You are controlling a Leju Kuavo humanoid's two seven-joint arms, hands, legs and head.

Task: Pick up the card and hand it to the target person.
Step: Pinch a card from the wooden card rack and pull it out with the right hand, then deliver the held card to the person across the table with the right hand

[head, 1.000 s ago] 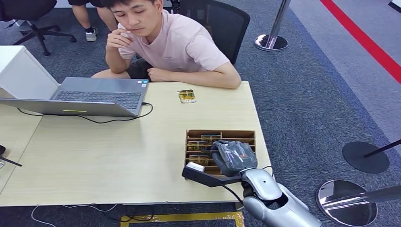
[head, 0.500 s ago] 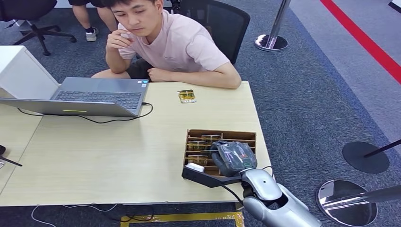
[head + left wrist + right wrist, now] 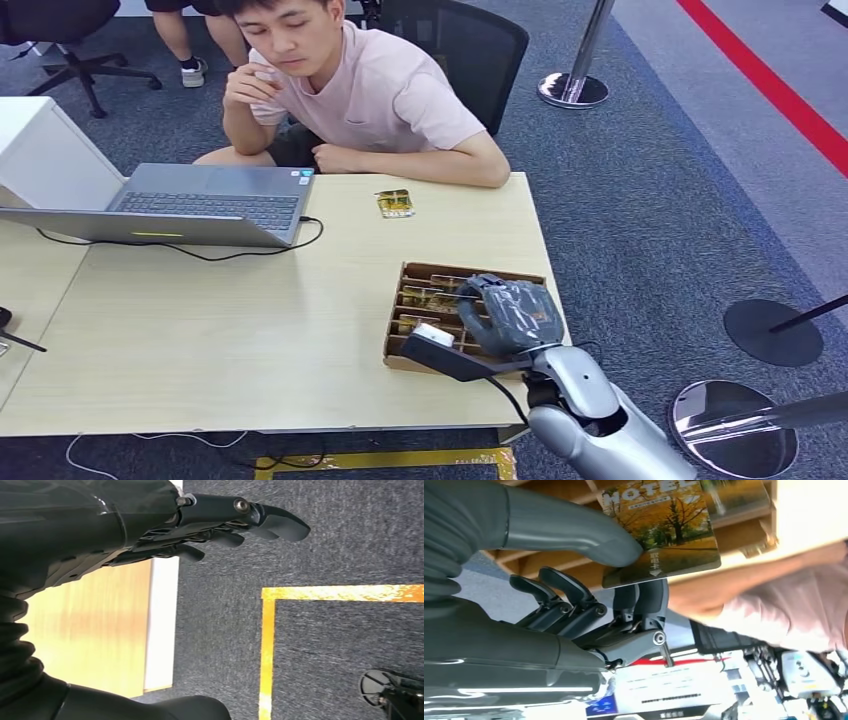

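Observation:
My right hand hovers over the right side of a brown cardboard box of cards near the table's front right corner. In the right wrist view this hand pinches a hotel card, printed with yellow autumn trees, between thumb and fingers, just above the box's slots. The target person in a pink shirt sits at the table's far side, leaning on one arm. My left hand hangs beside the table edge over grey carpet, fingers apart and holding nothing.
Another card lies on the light wooden table in front of the person. An open laptop with a black cable sits at the far left. Stanchion bases stand on the carpet to the right.
My right hand has shifted right and slightly away from me over the box. The box has turned a little and now sits askew.

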